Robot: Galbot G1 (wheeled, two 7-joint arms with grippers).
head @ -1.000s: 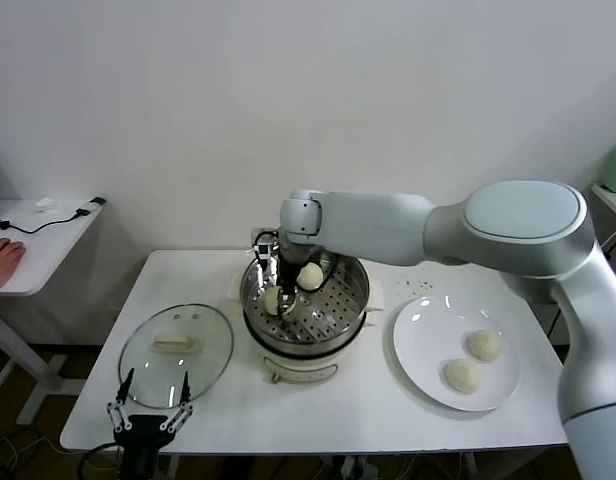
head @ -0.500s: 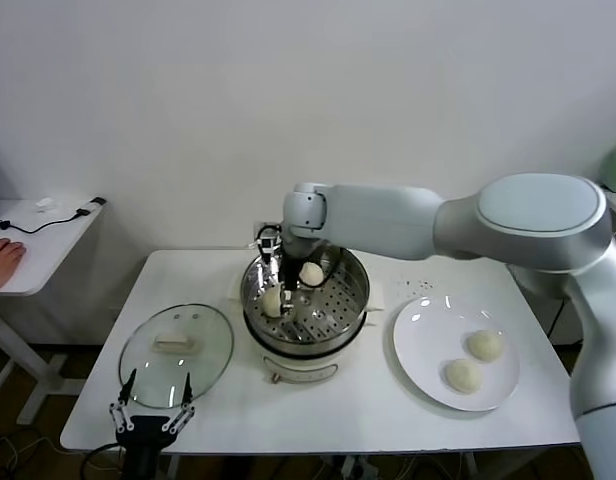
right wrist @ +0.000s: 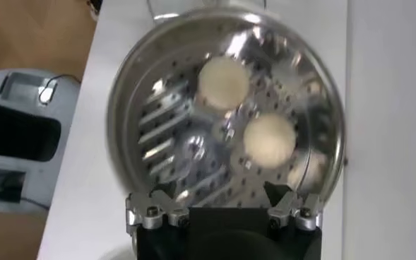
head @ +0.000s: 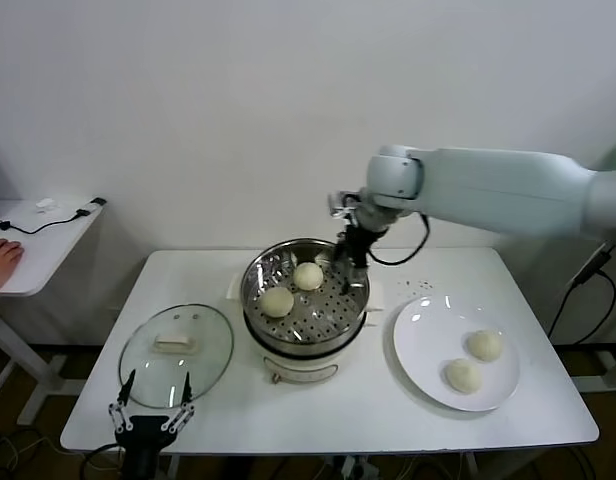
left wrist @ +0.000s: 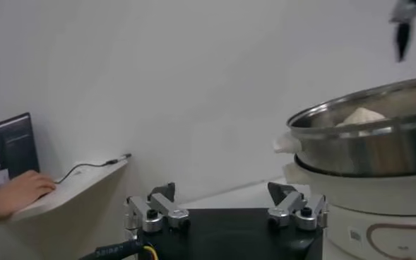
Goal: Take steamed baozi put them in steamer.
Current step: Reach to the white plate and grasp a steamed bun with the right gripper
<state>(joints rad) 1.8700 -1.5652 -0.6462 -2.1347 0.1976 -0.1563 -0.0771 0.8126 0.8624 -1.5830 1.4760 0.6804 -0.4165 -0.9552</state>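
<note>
The left gripper (head: 148, 412) idles open at the bench's front-left corner. Two buns (head: 474, 360) lie on the plate (head: 418, 340); two sit inside the steamer (head: 306, 345), domes up. The right gripper (head: 350, 268), previously inside the pot, has risen above its right rim, empty and open.

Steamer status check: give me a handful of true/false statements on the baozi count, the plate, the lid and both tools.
1. Two baozi lie in the steamer. True.
2. The plate is bare. False: two baozi lie on it.
3. The glass lid covers the steamer. False: it lies on the table, on the steamer's left.
4. The right tool holds a baozi. False: it is open and empty, at the steamer's right rim.
5. The left tool is open at the table's near edge by the lid. True.
</note>
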